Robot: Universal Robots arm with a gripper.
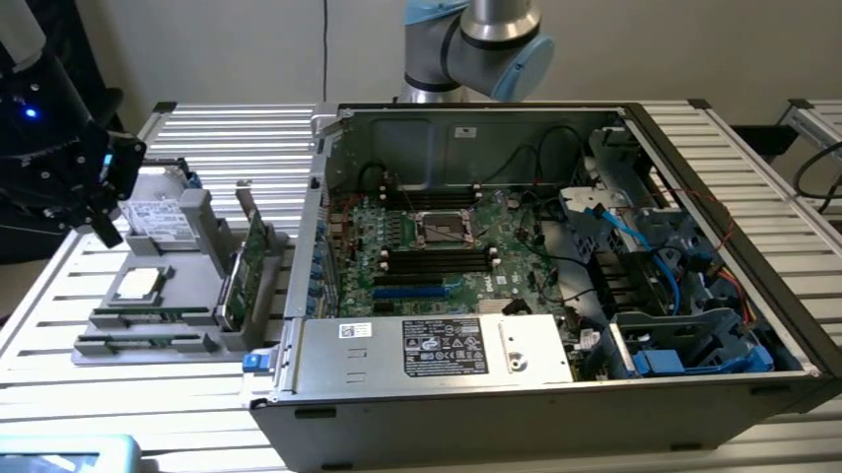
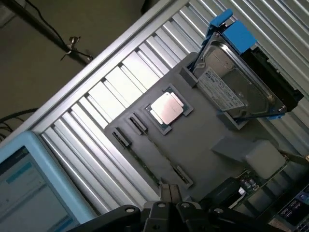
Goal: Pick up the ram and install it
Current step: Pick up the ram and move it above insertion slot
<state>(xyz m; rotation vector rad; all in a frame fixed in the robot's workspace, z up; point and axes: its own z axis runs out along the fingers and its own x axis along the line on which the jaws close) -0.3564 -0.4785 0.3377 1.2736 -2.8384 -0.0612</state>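
Ram [image 1: 152, 315] on edge in front slot of grey tray [image 2: 203, 125], just beside processor [image 1: 137, 286], untouched. Gripper [image 1: 103, 232] above tray near hard drive [image 1: 156, 219], fingers pressed together, holding nothing. Step, by my reading: approach, pickup not yet begun. Grasp likely needs fingers spread, squared across thin stick

Table [image 2: 91, 116]: ribbed bare metal slats, bright sheen. Holder tray [image 2: 207, 145]: matt grey plastic, smooth. Hard drive [image 2: 241, 84]: polished metal lid, paper label, glossy blue plastic bracket [image 2: 236, 34]. Processor [image 2: 166, 107]: satin metal cap. Computer case [image 1: 526, 419]: matt grey metal. My gripper [image 2: 166, 195]: dark, matt. My arm [image 1: 494, 30]: shiny silver metal, pale blue plastic caps.
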